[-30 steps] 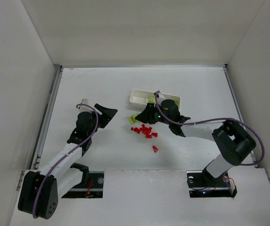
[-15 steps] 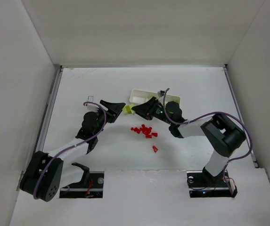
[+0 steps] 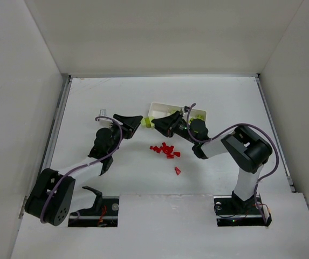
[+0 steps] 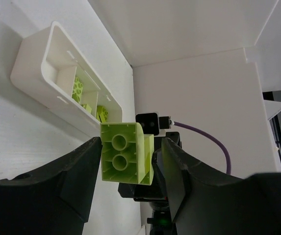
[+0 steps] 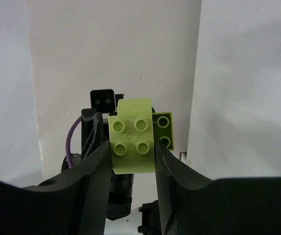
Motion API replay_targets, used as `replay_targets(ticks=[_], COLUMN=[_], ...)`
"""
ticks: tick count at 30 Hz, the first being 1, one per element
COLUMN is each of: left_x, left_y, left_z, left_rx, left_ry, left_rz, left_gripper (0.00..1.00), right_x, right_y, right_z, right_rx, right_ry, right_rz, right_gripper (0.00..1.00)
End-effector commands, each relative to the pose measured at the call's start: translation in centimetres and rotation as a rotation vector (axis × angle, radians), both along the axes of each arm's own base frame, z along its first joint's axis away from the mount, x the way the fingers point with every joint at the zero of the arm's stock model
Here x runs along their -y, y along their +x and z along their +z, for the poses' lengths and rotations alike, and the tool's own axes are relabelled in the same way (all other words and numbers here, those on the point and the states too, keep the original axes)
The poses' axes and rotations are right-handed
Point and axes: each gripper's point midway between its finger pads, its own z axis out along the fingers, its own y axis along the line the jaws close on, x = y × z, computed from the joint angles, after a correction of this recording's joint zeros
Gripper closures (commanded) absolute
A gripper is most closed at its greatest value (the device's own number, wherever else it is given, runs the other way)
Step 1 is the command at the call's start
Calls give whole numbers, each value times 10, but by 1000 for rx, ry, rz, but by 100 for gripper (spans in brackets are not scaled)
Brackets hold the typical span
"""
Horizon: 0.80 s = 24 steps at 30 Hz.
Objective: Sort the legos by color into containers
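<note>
Only my right gripper: clenched on joined yellow-green legos (image 3: pixel 147 124)
Left gripper (image 4: pixel 129 160) narrowed around one brick; right gripper (image 5: pixel 131 147) holding its mate; white tray (image 4: pixel 30 68) just beside.

The yellow-green bricks are seen as smooth, glossy plastic. The left tool (image 4: pixel 132 156) and the right tool (image 5: pixel 132 152) are finished in matt black plastic. The tray (image 4: pixel 32 66) is moulded in smooth white plastic with a faint sheen. The surface (image 3: pixel 116 97) is seen as matt white.

Two joined yellow-green bricks (image 3: pixel 147 123) aloft beside white tray (image 3: pixel 157 107); green bricks (image 4: pixel 77 89) inside; red bricks (image 3: pixel 164 149) clustered nearby.
</note>
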Motion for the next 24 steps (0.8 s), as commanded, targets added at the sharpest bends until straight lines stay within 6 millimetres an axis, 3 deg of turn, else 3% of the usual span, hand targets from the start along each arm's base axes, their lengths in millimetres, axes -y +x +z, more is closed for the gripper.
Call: replay_targets(ticks=[1, 5, 13, 24], left_x=[11, 14, 16, 21], left_y=[-2, -1, 2, 7], left_z=[23, 34, 19, 12], left_rx=[68, 100, 63, 41], left_ry=[-43, -47, -22, 1], left_rz=[-40, -51, -48, -52], left_gripper=[51, 53, 50, 48], right_x=[4, 3, 17, 22], right_y=[-5, -5, -2, -3], right_z=[48, 44, 46, 40], right_rx=[97, 88, 106, 118], right_ry=[176, 178, 175, 153], right_rz=[17, 15, -17, -36], right_gripper=[71, 71, 71, 71])
